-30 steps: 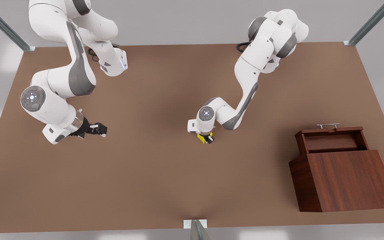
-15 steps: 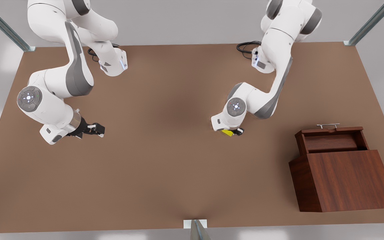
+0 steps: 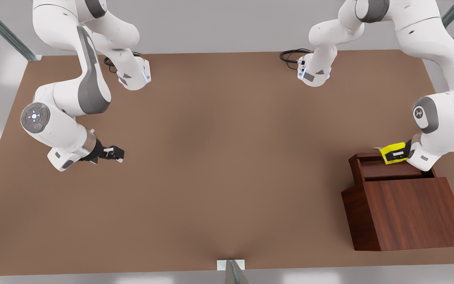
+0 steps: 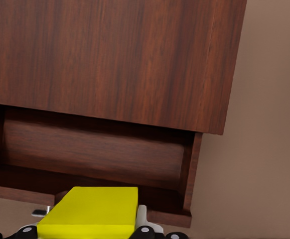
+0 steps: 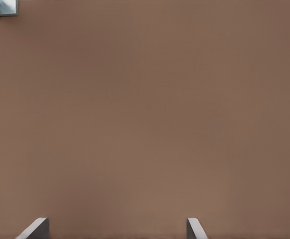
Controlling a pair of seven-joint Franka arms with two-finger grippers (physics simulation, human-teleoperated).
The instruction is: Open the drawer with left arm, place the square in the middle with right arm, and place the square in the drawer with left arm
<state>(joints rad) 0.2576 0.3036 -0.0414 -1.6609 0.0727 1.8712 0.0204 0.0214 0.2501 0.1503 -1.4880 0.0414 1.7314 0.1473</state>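
Brown table under pale grey walls, wooden box at 4 o'clock in the front view, drawer pulled out toward 12 o'clock.

Left gripper: clamped on the yellow square, held in the air above the drawer's 12 o'clock rim, by the handle end rather than over the middle of the tray. Seen likewise in the left wrist view, square hanging before the front wall of the drawer.

Right gripper: waiting at 9 o'clock over bare table, fingers spread, holding nothing.

Likely risks: letting go here, striking the rim and tipping out onto the table; descending here and knocking the front wall, nudging the drawer shut; dropping from height and bouncing out of so shallow a tray.
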